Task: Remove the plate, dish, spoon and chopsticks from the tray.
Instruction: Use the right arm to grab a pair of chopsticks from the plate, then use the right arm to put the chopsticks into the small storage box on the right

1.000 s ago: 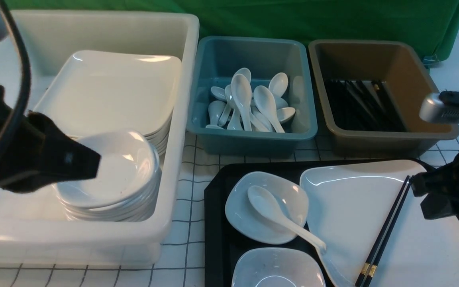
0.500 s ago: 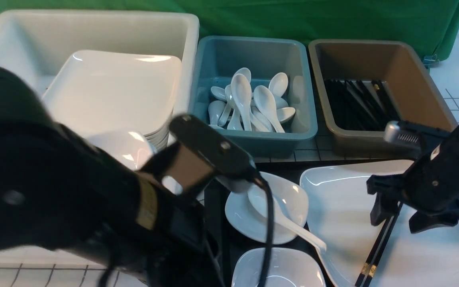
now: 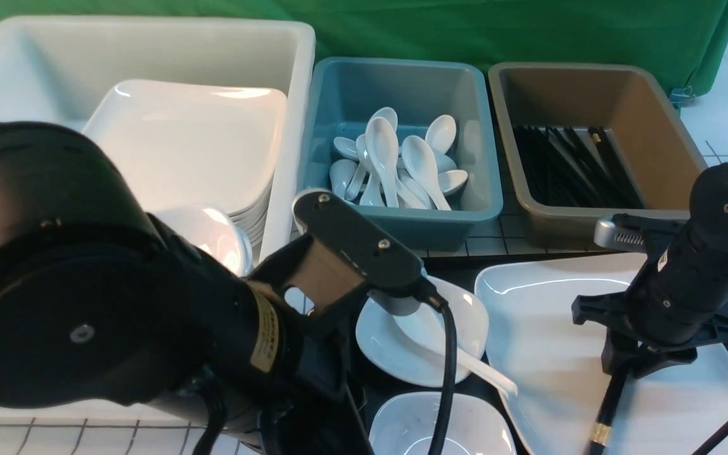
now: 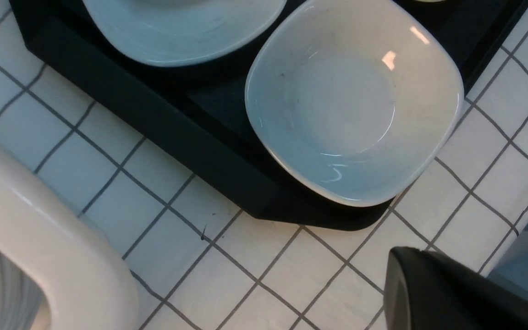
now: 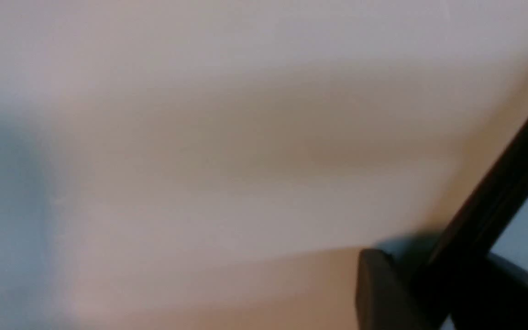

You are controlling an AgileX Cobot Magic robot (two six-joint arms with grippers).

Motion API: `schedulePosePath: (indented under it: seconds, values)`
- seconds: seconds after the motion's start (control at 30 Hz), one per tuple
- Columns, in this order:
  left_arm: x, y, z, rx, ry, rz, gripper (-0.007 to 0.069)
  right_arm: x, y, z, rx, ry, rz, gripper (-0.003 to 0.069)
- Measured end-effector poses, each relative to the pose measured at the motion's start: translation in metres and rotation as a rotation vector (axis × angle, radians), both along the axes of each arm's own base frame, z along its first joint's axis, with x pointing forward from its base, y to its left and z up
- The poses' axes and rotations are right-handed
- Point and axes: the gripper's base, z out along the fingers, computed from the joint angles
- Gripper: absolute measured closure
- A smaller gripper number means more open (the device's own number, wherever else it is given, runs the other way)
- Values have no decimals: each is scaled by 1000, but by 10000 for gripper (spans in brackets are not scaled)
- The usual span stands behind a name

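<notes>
hidden: spoon (image 3: 487, 374) bowl partly behind left arm (image 3: 86, 303); chopsticks (image 3: 607, 404) top under right gripper (image 3: 642, 363), grip not clear | cut off: near dish (image 3: 414, 430) at bottom edge | blurred: plate (image 5: 200, 137) in right wrist view

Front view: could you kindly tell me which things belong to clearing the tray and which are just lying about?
Part of the job: tray, plate, chopsticks on the plate, far dish with the spoon resting in it, near dish; white tub, teal tub, brown tub, where the cleared things go.

Just standing around, not to be cleared: green cloth.
</notes>
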Motion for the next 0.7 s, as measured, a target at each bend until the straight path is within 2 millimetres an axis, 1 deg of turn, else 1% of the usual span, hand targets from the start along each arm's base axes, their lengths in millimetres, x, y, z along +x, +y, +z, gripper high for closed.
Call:
schedulePosePath:
  seconds: [0.07, 0.23, 0.37, 0.5, 0.53, 0.57, 0.6, 0.7]
  values:
    - [0, 0, 0, -4, -3, 0, 628, 0, 2, 1, 16, 1, -1, 550]
    - [2, -2, 2, -26, -25, -1, 628, -4, 2, 7, 16, 6, 23, 543]
    - [4, -5, 3, -59, -52, -1, 628, -14, 0, 19, 7, 33, 55, 543]
    - [8, -10, 8, -127, -103, -2, 628, -26, -3, 49, 17, -14, 81, 543]
    - [9, -11, 9, -139, -111, -2, 628, -28, -4, 53, 18, -21, 83, 543]
    - [12, -15, 13, -203, -157, -2, 628, -35, -5, 70, 27, -62, 89, 543]
    - [14, -18, 15, -233, -179, -2, 628, -38, -6, 76, 29, -74, 96, 543]
    - [22, -29, 21, -350, -265, -3, 628, -54, -9, 104, 47, -150, 110, 543]
